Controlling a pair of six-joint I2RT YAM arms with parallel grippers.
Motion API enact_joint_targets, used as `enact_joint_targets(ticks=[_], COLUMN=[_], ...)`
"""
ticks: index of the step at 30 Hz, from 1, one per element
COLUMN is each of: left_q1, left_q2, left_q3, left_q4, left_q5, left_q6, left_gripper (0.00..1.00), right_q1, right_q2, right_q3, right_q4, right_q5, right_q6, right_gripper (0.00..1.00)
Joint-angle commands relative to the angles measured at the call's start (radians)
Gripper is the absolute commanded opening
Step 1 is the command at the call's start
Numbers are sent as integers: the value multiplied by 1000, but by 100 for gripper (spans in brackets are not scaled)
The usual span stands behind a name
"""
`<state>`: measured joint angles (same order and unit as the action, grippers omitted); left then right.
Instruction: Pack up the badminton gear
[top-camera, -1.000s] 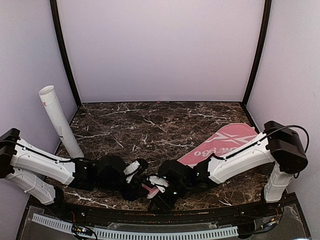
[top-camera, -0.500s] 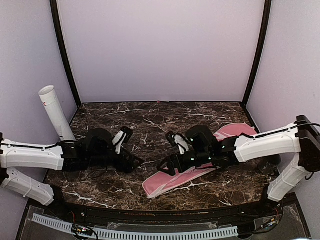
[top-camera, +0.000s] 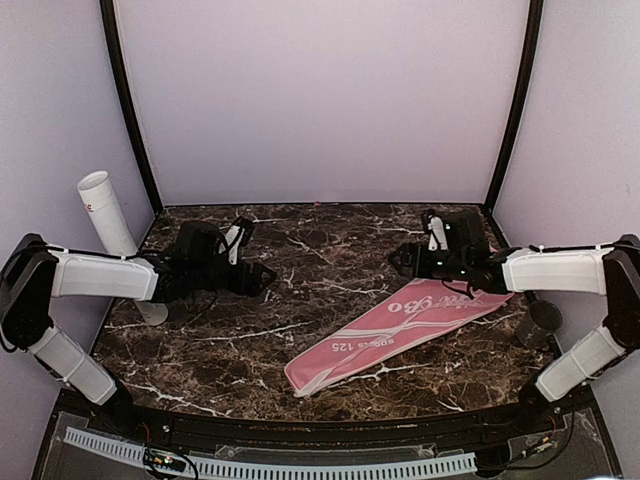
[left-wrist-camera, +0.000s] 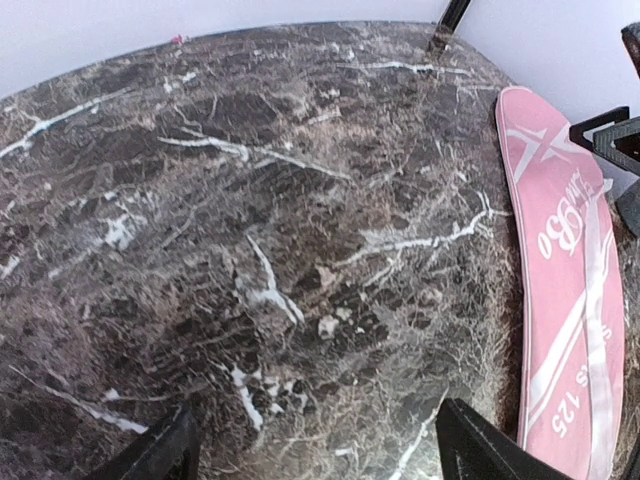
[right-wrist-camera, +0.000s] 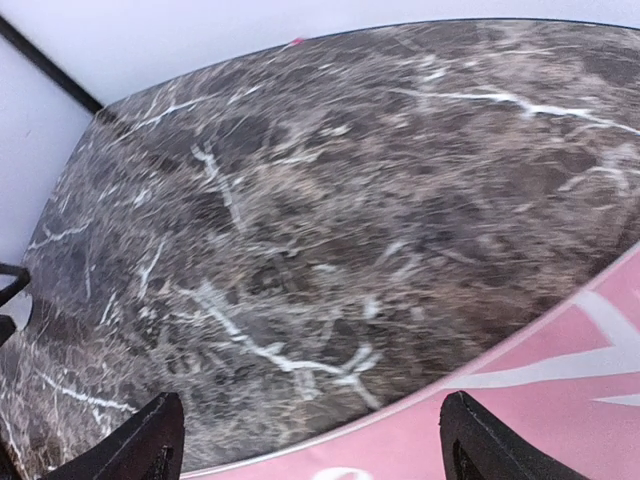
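Fabric on the pink bag (top-camera: 400, 325), lying flat across the right-front of the marble table (top-camera: 300, 230), looked light, limp and slick, probably best pinched at its narrow near end, while the left gripper (left-wrist-camera: 315, 455) and right gripper (right-wrist-camera: 318, 445) hung spread wide, holding nothing.

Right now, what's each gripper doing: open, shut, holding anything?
Left gripper: open, holding nothing.
Right gripper: open, holding nothing.
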<state>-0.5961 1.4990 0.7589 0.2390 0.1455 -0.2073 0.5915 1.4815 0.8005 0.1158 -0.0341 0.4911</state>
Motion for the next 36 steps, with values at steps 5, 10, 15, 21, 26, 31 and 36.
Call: enact_joint_targets(ticks=[5,10,15,21,26,31,36], left_q1=[152,160,159,160,160,159,159], left_q2=[-220,-364,-475,-566,-604,-627,-618], left_q3=[-185,-340,-453,-561,-592,-621,-618], left_q4=[245,382,384,410,406,429,426], left_q5=[55,-74,-244,-298,-297,-288,-294], left_q6=[80,101,116,124,114,115,112], left_gripper=[85,85,87,88,89,89,91], right_q1=[-359,-430,-443,-449,-449,-449,-449], right_q2=[-285,-487,-666,-776,-769,-758,-755], right_q3=[-245,-410,-574,-634,-632,-626,-626], right_q4=[120,202,302,340,342,342,343], right_q5=[37,126,182,179,173,168,170], right_q6=[-117,-169,-188,-197,-200,-202,-201], right_gripper=[89,89,91,91,91,91,91])
